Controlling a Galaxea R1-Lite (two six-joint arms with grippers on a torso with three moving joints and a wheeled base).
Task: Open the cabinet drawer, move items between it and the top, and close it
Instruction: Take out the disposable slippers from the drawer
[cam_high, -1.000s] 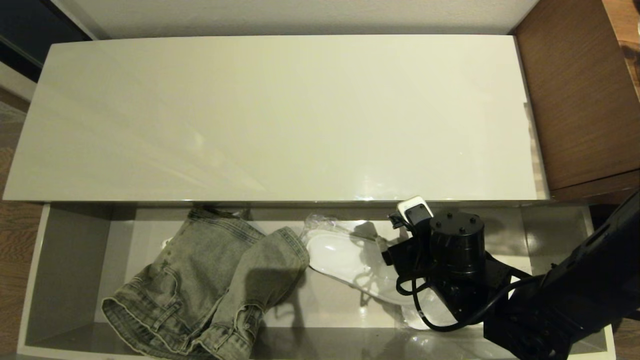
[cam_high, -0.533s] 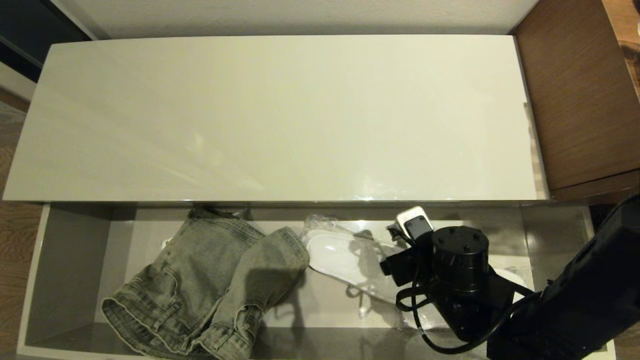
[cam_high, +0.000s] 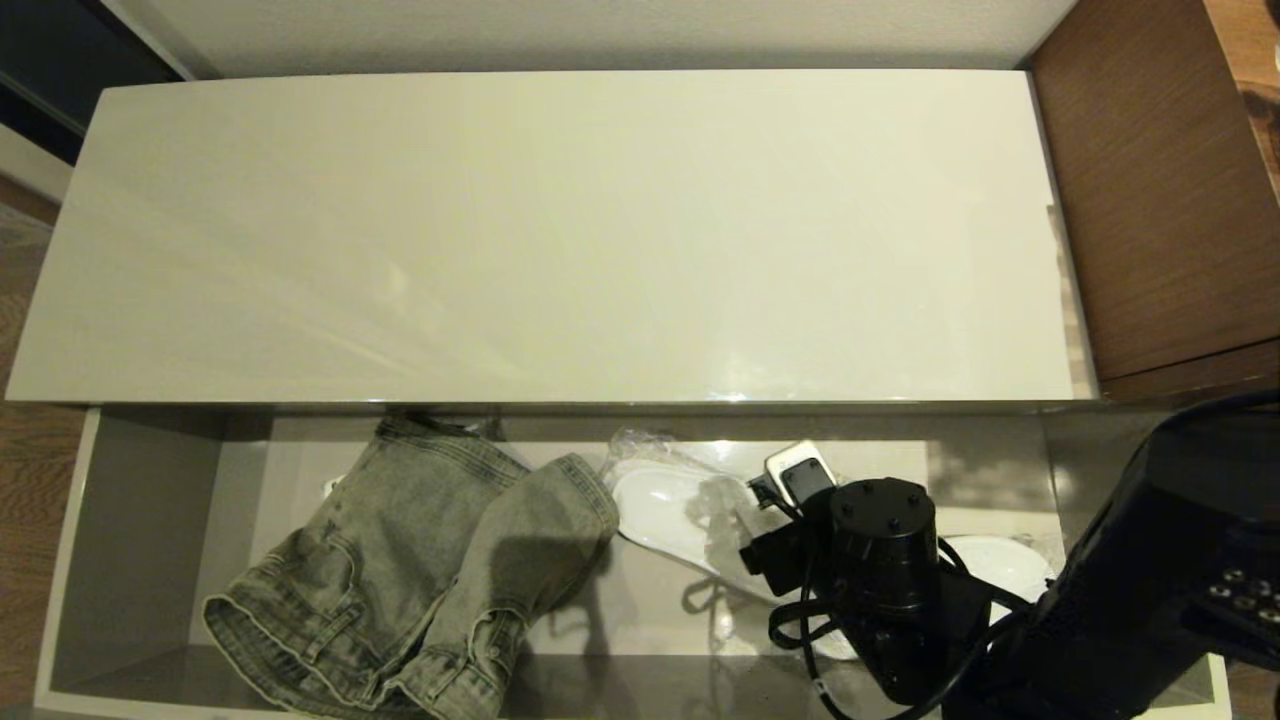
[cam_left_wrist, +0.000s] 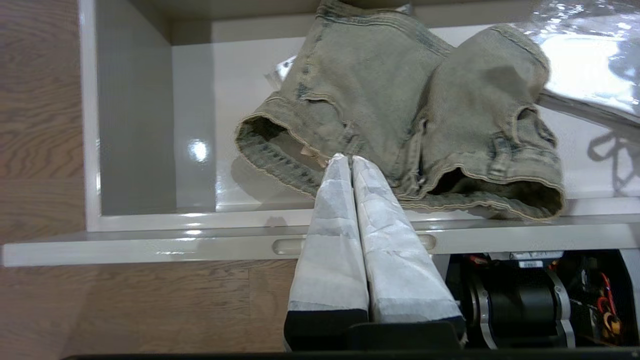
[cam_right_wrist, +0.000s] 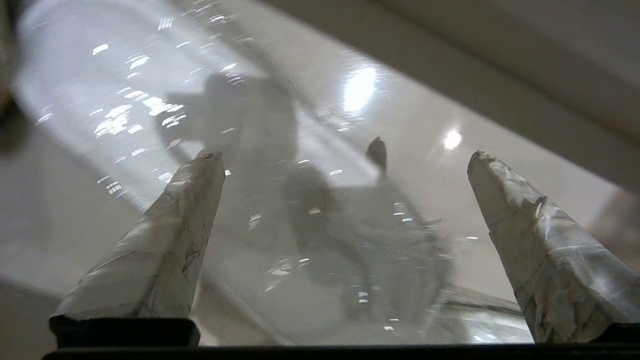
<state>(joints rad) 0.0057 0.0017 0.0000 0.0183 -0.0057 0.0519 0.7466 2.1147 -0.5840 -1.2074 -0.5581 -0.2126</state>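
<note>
Right gripper (cam_right_wrist: 345, 155) is hanging spread wide, gripping nothing, just above the wrapped slippers (cam_high: 680, 515) in the open drawer (cam_high: 140, 530). The garment (cam_high: 420, 570) is lying beside them, leftward. Left gripper (cam_left_wrist: 348, 159) is resting closed outside the drawer front. The top (cam_high: 560, 230) is bare.

I count one denim garment (cam_high: 420, 570) and two wrapped slippers (cam_high: 680, 520) (cam_high: 995, 565) in the one open drawer (cam_high: 140, 540).
</note>
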